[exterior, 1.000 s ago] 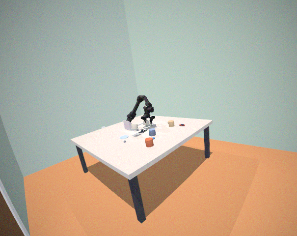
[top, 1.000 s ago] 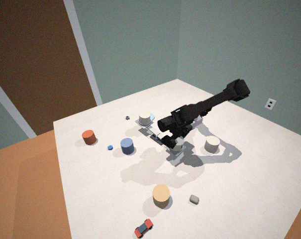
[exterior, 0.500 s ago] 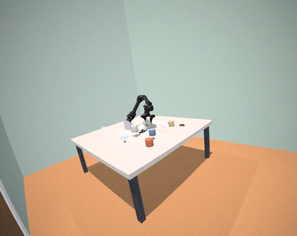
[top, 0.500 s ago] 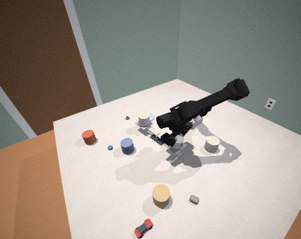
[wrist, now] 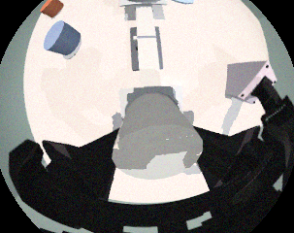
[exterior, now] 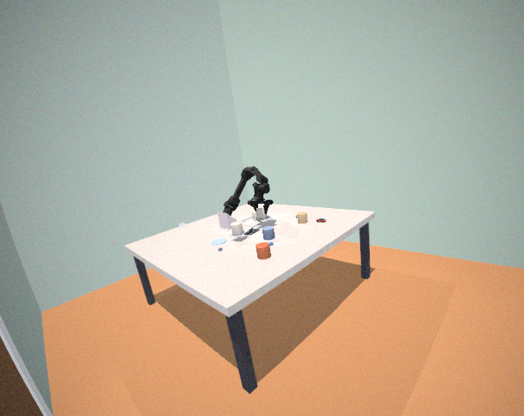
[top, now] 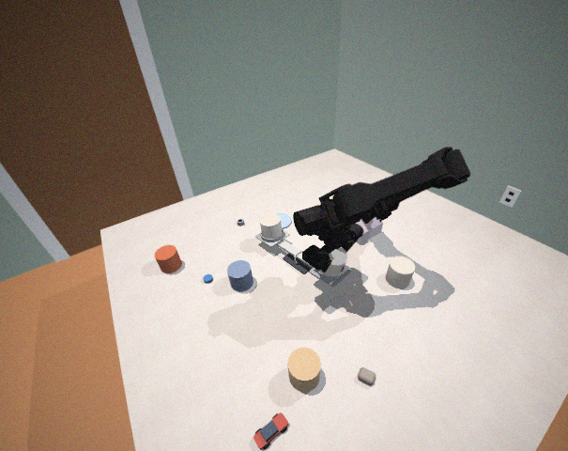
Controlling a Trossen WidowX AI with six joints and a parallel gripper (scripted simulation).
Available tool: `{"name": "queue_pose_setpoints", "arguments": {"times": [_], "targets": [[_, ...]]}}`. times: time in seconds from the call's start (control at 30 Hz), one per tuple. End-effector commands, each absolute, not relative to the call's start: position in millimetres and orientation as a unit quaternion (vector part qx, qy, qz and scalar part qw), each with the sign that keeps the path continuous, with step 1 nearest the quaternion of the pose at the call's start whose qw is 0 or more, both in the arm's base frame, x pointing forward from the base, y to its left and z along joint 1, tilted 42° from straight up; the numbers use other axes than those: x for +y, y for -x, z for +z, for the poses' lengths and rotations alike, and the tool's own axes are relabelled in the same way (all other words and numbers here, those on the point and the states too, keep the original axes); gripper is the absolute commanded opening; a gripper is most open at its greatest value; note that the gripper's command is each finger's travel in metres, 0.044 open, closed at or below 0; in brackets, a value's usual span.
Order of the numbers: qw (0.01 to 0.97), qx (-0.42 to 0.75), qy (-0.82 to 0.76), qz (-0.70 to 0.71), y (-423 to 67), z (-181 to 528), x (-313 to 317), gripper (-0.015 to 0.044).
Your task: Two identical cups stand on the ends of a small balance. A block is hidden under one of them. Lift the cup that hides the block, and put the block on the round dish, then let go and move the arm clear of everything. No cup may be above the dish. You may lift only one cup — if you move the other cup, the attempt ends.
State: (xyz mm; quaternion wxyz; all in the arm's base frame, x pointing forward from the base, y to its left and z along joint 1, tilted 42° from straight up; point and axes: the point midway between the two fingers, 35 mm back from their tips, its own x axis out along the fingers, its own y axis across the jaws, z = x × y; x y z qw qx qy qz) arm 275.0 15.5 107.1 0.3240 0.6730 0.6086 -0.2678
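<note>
My gripper (top: 336, 255) (exterior: 260, 210) (wrist: 153, 129) is shut on the near pale grey cup (top: 338, 257) (wrist: 153, 116), one finger on each side. The cup is upright at the near end of the balance (top: 290, 249) (wrist: 147, 50); it looks slightly above its pan, though the gap is hard to judge. The identical far cup (top: 271, 228) (exterior: 237, 229) stands on the far end. The light blue round dish (top: 285, 221) (exterior: 218, 242) lies just beyond it. No block is clearly visible.
A pale lilac panel (top: 370, 229) (exterior: 226, 221) (wrist: 245, 80) stands beside the arm. Around the balance stand a blue cylinder (top: 239, 275) (exterior: 268, 233) (wrist: 62, 40), an orange-red one (top: 168, 259) (exterior: 263, 250), an off-white one (top: 400, 272) and a tan one (top: 303, 369). A toy car (top: 270, 430) lies farther off.
</note>
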Motion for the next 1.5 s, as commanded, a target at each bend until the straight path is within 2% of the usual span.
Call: {"name": "queue_pose_setpoints", "arguments": {"times": [0.0,1.47], "targets": [[0.331,0.605,-0.674,-0.264,-278,112,11,0.0000],[0.330,0.606,-0.674,-0.264,-269,155,-26,0.0000]]}}
